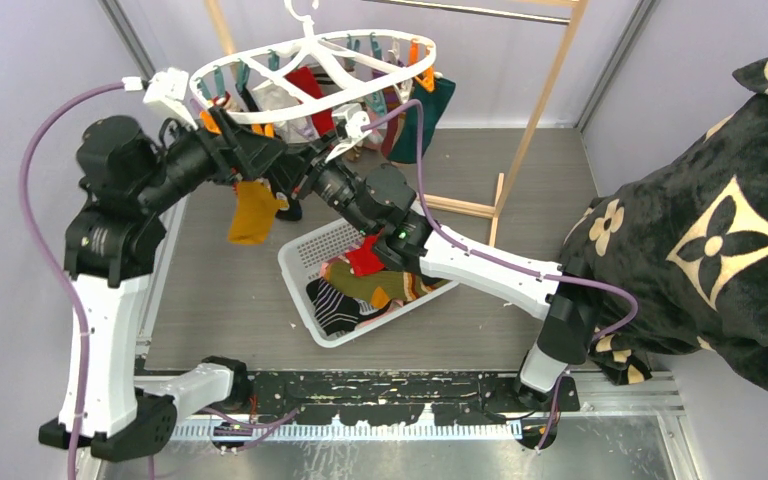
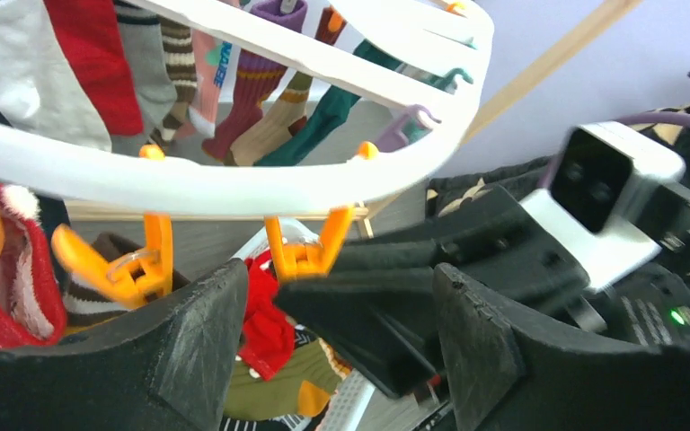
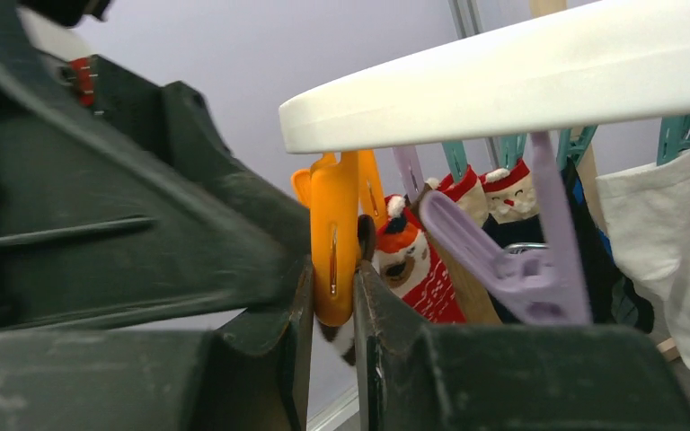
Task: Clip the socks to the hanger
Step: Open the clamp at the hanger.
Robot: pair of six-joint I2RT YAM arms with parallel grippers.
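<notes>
Pale lilac walls all round, plain, with soft even light on them. Metal posts run up the back corners. The desk is grey with a wood-grain look, and there's a brushed metal strip along its near edge. A light wooden rack stands at the back, one leg coming down onto the desk. A big black plush blanket with beige flower marks is bunched up on the right.
</notes>
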